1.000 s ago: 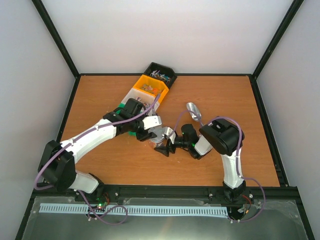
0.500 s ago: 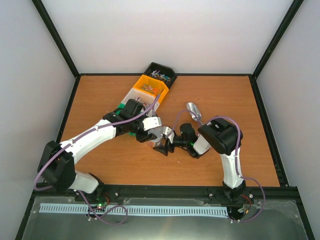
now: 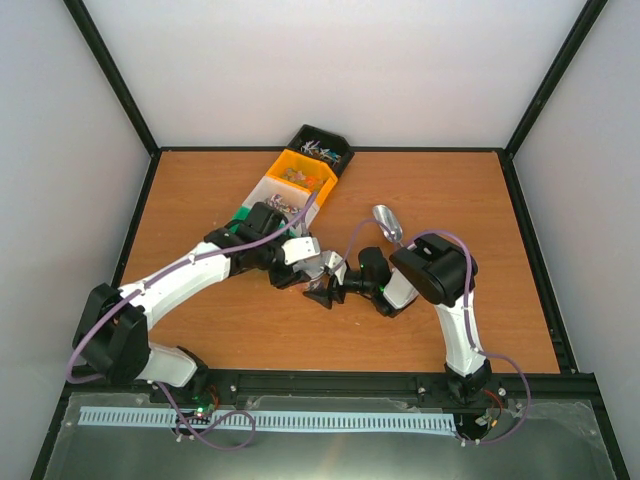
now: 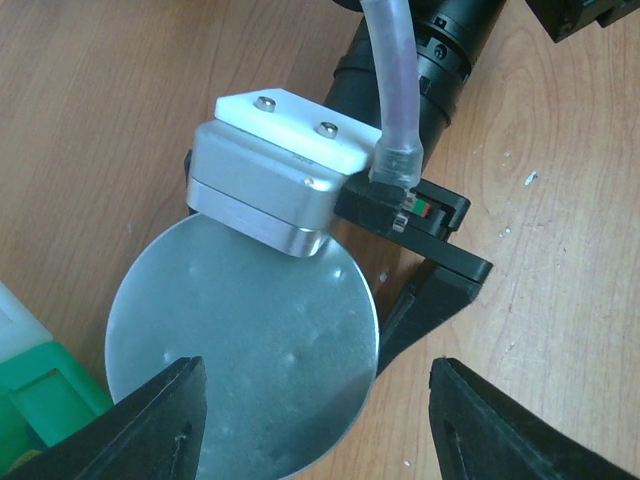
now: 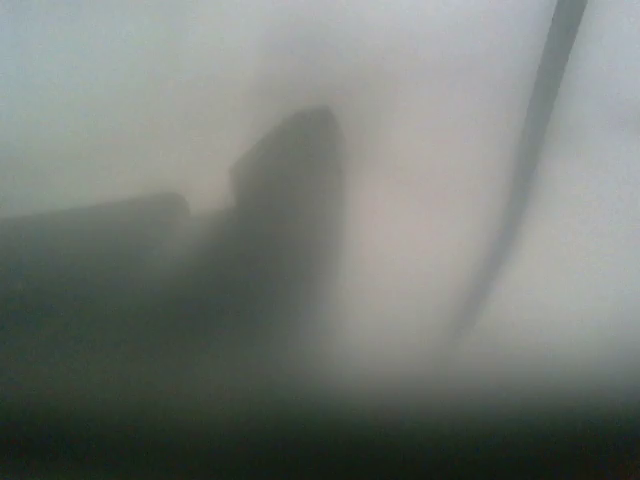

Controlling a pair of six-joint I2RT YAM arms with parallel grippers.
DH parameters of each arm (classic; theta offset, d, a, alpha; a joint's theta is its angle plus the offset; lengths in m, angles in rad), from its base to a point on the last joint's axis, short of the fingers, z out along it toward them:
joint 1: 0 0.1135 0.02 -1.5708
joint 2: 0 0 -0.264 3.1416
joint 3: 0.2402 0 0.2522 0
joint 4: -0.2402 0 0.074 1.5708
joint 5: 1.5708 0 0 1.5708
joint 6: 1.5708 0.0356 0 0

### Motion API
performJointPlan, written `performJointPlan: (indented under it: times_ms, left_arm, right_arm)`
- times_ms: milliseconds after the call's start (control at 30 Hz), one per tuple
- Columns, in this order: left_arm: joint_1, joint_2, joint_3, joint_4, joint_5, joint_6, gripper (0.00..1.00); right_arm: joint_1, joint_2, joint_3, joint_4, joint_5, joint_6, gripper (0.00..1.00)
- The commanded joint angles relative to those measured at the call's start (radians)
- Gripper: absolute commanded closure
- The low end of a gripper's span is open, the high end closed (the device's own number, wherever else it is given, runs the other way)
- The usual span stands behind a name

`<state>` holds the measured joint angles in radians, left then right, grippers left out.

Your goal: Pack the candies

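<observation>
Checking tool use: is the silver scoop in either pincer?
No, the silver scoop lies free on the table, with nothing gripping it.

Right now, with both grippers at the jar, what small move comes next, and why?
Probably close the right gripper on the jar to steady it. Its lid is on; the left gripper hangs open above it, and a right finger stands beside the lid's edge, whether touching I cannot tell. A steadied jar lets the left take the lid.
</observation>
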<state>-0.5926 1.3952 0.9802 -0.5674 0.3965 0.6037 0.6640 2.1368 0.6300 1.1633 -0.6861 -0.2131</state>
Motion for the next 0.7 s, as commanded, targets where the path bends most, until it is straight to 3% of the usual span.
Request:
performJointPlan:
  times_ms: [0,267,667]
  left_arm:
    - [0.007,-0.027,-0.011,0.018,0.013,-0.003,0.36]
    - [0.0,-0.029,-0.029,0.06,0.039,0.035,0.39]
    - [-0.095,0.027,-0.031,0.147,-0.102,0.085,0.46]
  right_arm:
    - [0.013,0.025,0.009,0.063,0.006,0.0,0.07]
    - [0.014,0.009,-0.009,0.07,0.001,0.003,0.18]
    - [0.014,-0.009,-0.039,0.076,-0.004,0.0,0.24]
